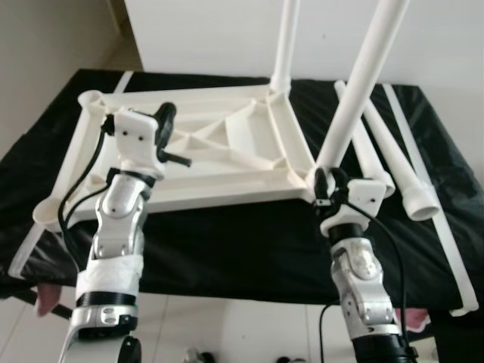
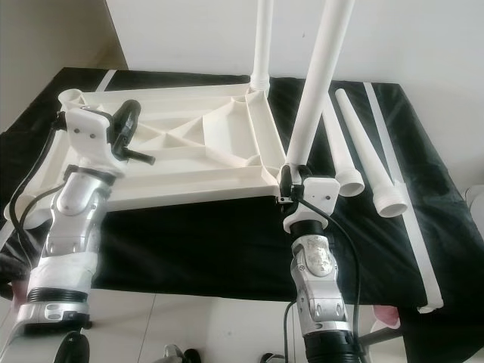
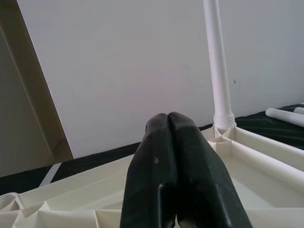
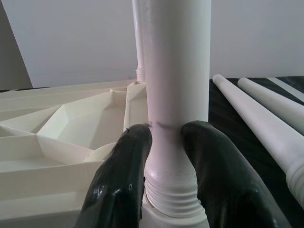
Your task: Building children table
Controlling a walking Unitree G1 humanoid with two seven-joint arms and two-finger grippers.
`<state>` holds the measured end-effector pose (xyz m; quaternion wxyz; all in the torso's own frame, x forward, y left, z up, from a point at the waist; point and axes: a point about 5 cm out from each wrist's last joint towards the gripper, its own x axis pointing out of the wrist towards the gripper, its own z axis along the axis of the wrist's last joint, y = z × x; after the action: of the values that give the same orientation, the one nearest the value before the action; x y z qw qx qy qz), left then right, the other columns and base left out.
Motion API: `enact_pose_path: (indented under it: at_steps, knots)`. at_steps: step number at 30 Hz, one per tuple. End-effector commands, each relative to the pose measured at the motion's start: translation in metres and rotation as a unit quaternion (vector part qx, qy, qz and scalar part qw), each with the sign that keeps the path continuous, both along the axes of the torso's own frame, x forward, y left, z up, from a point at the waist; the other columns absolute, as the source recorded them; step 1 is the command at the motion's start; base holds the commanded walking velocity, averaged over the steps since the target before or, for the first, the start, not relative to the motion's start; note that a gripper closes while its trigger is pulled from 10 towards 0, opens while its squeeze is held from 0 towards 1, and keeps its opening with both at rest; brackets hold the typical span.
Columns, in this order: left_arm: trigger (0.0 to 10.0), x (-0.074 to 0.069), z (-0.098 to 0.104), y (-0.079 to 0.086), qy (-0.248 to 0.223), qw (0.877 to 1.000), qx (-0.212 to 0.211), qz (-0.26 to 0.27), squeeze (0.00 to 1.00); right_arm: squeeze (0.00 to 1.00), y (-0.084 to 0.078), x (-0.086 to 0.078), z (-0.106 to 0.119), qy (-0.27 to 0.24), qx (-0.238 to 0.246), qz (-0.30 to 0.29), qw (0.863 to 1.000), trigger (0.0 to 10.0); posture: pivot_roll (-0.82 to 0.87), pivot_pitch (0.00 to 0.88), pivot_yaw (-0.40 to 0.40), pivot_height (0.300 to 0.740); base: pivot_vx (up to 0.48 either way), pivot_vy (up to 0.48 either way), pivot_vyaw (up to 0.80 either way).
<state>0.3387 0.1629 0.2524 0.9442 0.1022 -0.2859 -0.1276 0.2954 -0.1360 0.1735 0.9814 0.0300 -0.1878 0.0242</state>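
— Where is the leg now, and how are you holding it?

— My right gripper (image 4: 164,137) pinches the white table leg (image 1: 361,83) just above its threaded collar, right where it meets the near right corner socket of the upturned tabletop (image 1: 219,170). The tabletop lies ribs-up on the black-covered table (image 1: 227,242). A second leg (image 1: 286,41) already stands in the far right corner.

— How do you expect it to handle?

— Hollow plastic, I'd guess: light and stiff, but smooth, so it may slip as I twist. Low by the collar is the best hold, since the long top would swing. It leans a little, so it should stand straight before the threads will bite.

— And your left arm?

— My left gripper (image 3: 168,128) has its fingers pressed together, holding nothing, above the tabletop's left side. It could press the frame down against turning.

— Any room to work?

— Two spare legs (image 1: 393,151) lie just beside my right gripper on the cloth, and the table's near edge is close below my wrist. The wall (image 3: 118,57) rises behind, well apart from the leg.
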Motion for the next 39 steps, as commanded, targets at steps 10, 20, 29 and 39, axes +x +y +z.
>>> enact_pose_path:
  at_steps: [10, 20, 29, 39]
  knots:
    - [10.0, 0.0014, 0.0025, 0.0032, -0.002, 0.999, -0.013, 0.030, 0.00, 0.00, 0.0008, -0.0005, -0.0024, 0.002, 0.006, 0.000, 1.000, 10.0, -0.06, 0.148, 0.024, 0.740, 0.000, 0.000, 0.00]
    - [10.0, 0.0009, 0.0025, 0.0026, -0.002, 0.999, -0.013, 0.029, 0.00, 0.00, 0.0006, -0.0007, -0.0023, 0.000, 0.004, -0.001, 1.000, 10.0, -0.06, 0.146, 0.023, 0.740, 0.000, 0.000, 0.00]
    - [10.0, 0.0005, 0.0023, 0.0024, -0.001, 0.999, -0.014, 0.031, 0.00, 0.00, 0.0008, -0.0005, -0.0021, 0.001, 0.003, -0.002, 1.000, 10.0, -0.06, 0.149, 0.016, 0.740, 0.000, 0.000, 0.00]
    - [10.0, -0.0001, 0.0014, 0.0021, -0.001, 0.999, -0.016, 0.032, 0.00, 0.00, 0.0005, -0.0005, -0.0021, 0.003, -0.002, 0.000, 1.000, 10.0, -0.06, 0.150, 0.011, 0.740, 0.000, 0.000, 0.00]
